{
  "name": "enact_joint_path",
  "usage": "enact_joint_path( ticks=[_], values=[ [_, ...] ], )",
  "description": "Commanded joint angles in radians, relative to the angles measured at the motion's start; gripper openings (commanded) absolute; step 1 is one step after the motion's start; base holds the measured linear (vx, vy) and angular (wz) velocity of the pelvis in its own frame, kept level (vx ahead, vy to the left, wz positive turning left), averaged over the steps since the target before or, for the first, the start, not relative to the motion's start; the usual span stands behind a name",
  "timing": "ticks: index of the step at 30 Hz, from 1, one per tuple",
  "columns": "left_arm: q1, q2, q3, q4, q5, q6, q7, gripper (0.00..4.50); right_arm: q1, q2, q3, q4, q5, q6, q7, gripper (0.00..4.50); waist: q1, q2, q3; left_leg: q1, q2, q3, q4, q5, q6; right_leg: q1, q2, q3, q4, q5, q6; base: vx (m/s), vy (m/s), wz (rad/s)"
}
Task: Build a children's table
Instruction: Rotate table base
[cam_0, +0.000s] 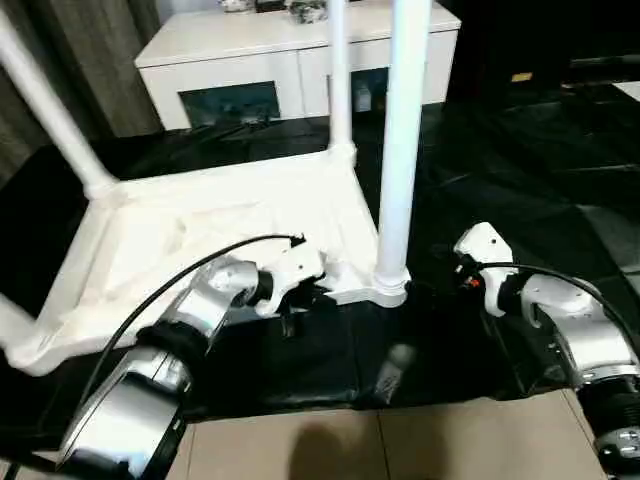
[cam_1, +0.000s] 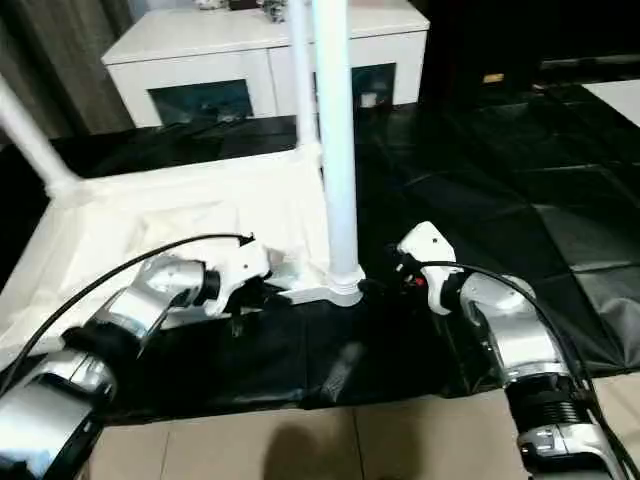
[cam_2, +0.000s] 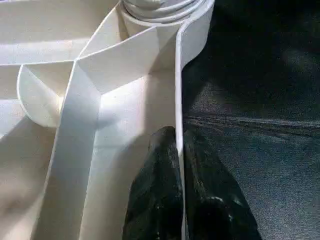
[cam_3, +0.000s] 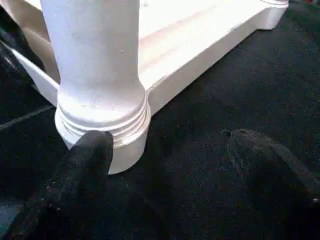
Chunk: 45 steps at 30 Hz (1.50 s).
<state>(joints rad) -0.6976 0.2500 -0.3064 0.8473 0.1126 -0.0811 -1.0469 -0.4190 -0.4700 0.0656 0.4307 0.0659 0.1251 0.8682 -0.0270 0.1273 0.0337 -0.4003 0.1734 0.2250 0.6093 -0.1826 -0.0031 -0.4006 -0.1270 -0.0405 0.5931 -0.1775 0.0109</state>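
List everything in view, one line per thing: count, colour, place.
tabletop: one, white, upside down on the black sheet, ribbed underside up.
legs: four seen, white, standing up from the tabletop's corner sockets; one at the far left edge only partly visible.
black sheet: one, black, spread over the work table, under the children's table.
cabinet: one, white with glass doors, behind the table.
floor tiles: beige, nearest the robot.
left gripper: one, black jaws shut on the tabletop's rim wall.
right gripper: one, black jaws open, beside the near leg's base.
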Motion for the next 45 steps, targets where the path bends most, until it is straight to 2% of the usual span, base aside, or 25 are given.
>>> enact_joint_path(
  ticks=[1, 2, 4, 5, 9, 11, 12, 17, 19, 20, 21, 24, 28, 32, 39, 42, 43, 44, 45],
  values=[
    [0.063, -0.025, 0.010, -0.021, -0.023, 0.037, 0.048, 0.02, -0.015, 0.040, 0.005, -0.039, 0.051, 0.011, 0.015, 4.01, 0.007, -0.042, -0.060, 0.020, 0.049, -0.037, -0.080, -0.289, 0.109, 0.035, -0.022, 0.009, -0.073, -0.245, -0.238, 0.000, 0.000, 0.00],
    [0.067, -0.026, 0.012, -0.030, -0.024, 0.045, 0.053, 0.02, -0.015, 0.043, 0.005, -0.045, 0.058, 0.014, 0.020, 4.01, 0.007, -0.041, -0.060, 0.018, 0.048, -0.037, -0.080, -0.276, 0.115, 0.037, -0.022, 0.008, -0.072, -0.239, -0.239, 0.000, 0.000, 0.00],
    [0.080, -0.035, 0.028, -0.053, -0.033, 0.057, 0.080, 0.02, -0.006, 0.053, 0.012, -0.070, 0.075, 0.024, 0.045, 4.01, 0.008, -0.047, -0.061, 0.017, 0.047, -0.036, -0.078, -0.264, 0.121, 0.035, -0.022, 0.009, -0.072, -0.245, -0.235, 0.000, 0.000, 0.00],
    [0.084, -0.038, 0.033, -0.061, -0.035, 0.061, 0.087, 0.02, -0.004, 0.057, 0.017, -0.072, 0.072, 0.022, 0.048, 4.01, 0.009, -0.044, -0.060, 0.017, 0.048, -0.036, -0.079, -0.264, 0.121, 0.035, -0.023, 0.009, -0.071, -0.248, -0.235, 0.000, 0.000, 0.00],
    [0.088, -0.042, 0.040, -0.074, -0.033, 0.065, 0.103, 0.02, -0.006, 0.068, 0.032, -0.056, 0.058, 0.010, 0.048, 4.01, 0.011, -0.045, -0.060, 0.019, 0.049, -0.036, -0.079, -0.260, 0.123, 0.030, -0.022, 0.010, -0.074, -0.258, -0.227, 0.000, 0.000, 0.00],
    [0.095, -0.043, 0.040, -0.087, -0.032, 0.072, 0.108, 0.02, -0.014, 0.087, 0.056, -0.029, 0.039, -0.019, 0.051, 4.01, 0.017, -0.045, -0.059, 0.022, 0.050, -0.036, -0.081, -0.263, 0.114, 0.027, -0.021, 0.011, -0.075, -0.263, -0.224, 0.000, 0.000, 0.00],
    [0.100, -0.044, 0.039, -0.098, -0.032, 0.078, 0.105, 0.02, -0.021, 0.097, 0.058, -0.015, 0.032, -0.024, 0.041, 4.01, 0.018, -0.041, -0.059, 0.023, 0.050, -0.036, -0.082, -0.268, 0.107, 0.026, -0.021, 0.012, -0.074, -0.266, -0.223, 0.000, 0.000, 0.00],
    [0.117, -0.042, 0.026, -0.130, -0.024, 0.084, 0.092, 0.02, -0.072, 0.135, 0.054, 0.075, -0.023, -0.061, -0.057, 4.01, 0.010, -0.042, -0.060, 0.022, 0.046, -0.035, -0.082, -0.272, 0.096, 0.026, -0.022, 0.011, -0.077, -0.271, -0.222, 0.000, 0.000, 0.00],
    [0.121, -0.041, 0.026, -0.139, -0.022, 0.089, 0.094, 0.02, -0.091, 0.139, 0.056, 0.104, -0.033, -0.062, -0.078, 4.01, 0.012, -0.042, -0.062, 0.021, 0.047, -0.037, -0.082, -0.256, 0.098, 0.028, -0.021, 0.011, -0.072, -0.249, -0.224, 0.000, 0.000, 0.00],
    [0.122, -0.040, 0.027, -0.142, -0.021, 0.092, 0.096, 0.02, -0.092, 0.137, 0.059, 0.103, -0.028, -0.060, -0.072, 4.01, 0.014, -0.048, -0.063, 0.021, 0.048, -0.035, -0.081, -0.246, 0.106, 0.029, -0.022, 0.012, -0.071, -0.231, -0.227, 0.000, 0.000, 0.00],
    [0.122, -0.040, 0.027, -0.142, -0.021, 0.092, 0.096, 0.02, -0.092, 0.136, 0.060, 0.101, -0.027, -0.060, -0.071, 4.01, 0.016, -0.046, -0.064, 0.021, 0.048, -0.036, -0.080, -0.235, 0.111, 0.030, -0.022, 0.011, -0.069, -0.218, -0.228, 0.000, 0.000, 0.00],
    [0.124, -0.036, 0.027, -0.146, -0.017, 0.094, 0.099, 0.02, -0.091, 0.126, 0.060, 0.099, -0.017, -0.057, -0.056, 4.01, 0.019, -0.048, -0.063, 0.019, 0.047, -0.034, -0.077, -0.210, 0.133, 0.032, -0.022, 0.010, -0.068, -0.200, -0.230, 0.000, 0.000, 0.00],
    [0.130, -0.034, 0.028, -0.156, -0.018, 0.101, 0.101, 0.02, -0.092, 0.118, 0.064, 0.114, -0.031, -0.078, -0.038, 4.01, 0.019, -0.049, -0.063, 0.019, 0.048, -0.035, -0.078, -0.220, 0.127, 0.032, -0.023, 0.010, -0.069, -0.220, -0.229, 0.000, 0.000, 0.00],
    [0.136, -0.030, 0.026, -0.170, -0.017, 0.111, 0.097, 0.02, -0.090, 0.104, 0.066, 0.121, -0.030, -0.090, -0.021, 4.01, 0.018, -0.049, -0.064, 0.019, 0.047, -0.034, -0.076, -0.212, 0.134, 0.032, -0.022, 0.010, -0.069, -0.205, -0.235, 0.000, 0.000, 0.00],
    [0.136, -0.027, 0.024, -0.173, -0.016, 0.111, 0.093, 0.00, -0.091, 0.108, 0.058, 0.128, -0.015, -0.078, -0.016, 3.27, 0.018, -0.046, -0.064, 0.020, 0.047, -0.033, -0.075, -0.210, 0.141, 0.032, -0.020, 0.009, -0.068, -0.196, -0.240, 0.000, 0.000, 0.00],
    [0.135, -0.026, 0.024, -0.175, -0.015, 0.111, 0.096, 0.00, -0.090, 0.128, 0.050, 0.126, -0.006, -0.068, -0.032, 3.14, 0.016, -0.044, -0.064, 0.020, 0.047, -0.033, -0.076, -0.216, 0.136, 0.032, -0.019, 0.008, -0.068, -0.198, -0.239, 0.000, 0.000, 0.00],
    [0.133, -0.028, 0.024, -0.174, -0.014, 0.109, 0.101, 0.00, -0.090, 0.144, 0.039, 0.125, -0.006, -0.064, -0.069, 3.14, 0.015, -0.044, -0.064, 0.020, 0.047, -0.034, -0.077, -0.219, 0.134, 0.032, -0.019, 0.008, -0.068, -0.200, -0.239, 0.000, 0.000, 0.00],
    [0.130, -0.034, 0.026, -0.171, -0.013, 0.109, 0.112, 0.00, -0.091, 0.176, 0.015, 0.126, -0.011, -0.058, -0.158, 2.86, 0.012, -0.043, -0.063, 0.019, 0.047, -0.034, -0.079, -0.226, 0.128, 0.030, -0.019, 0.010, -0.068, -0.210, -0.237, 0.000, 0.000, 0.00],
    [0.129, -0.036, 0.026, -0.171, -0.012, 0.109, 0.114, 0.00, -0.091, 0.187, 0.007, 0.126, -0.012, -0.055, -0.187, 2.86, 0.010, -0.044, -0.062, 0.019, 0.046, -0.035, -0.080, -0.231, 0.122, 0.030, -0.019, 0.010, -0.070, -0.220, -0.234, 0.000, 0.000, 0.00]
  ],
)
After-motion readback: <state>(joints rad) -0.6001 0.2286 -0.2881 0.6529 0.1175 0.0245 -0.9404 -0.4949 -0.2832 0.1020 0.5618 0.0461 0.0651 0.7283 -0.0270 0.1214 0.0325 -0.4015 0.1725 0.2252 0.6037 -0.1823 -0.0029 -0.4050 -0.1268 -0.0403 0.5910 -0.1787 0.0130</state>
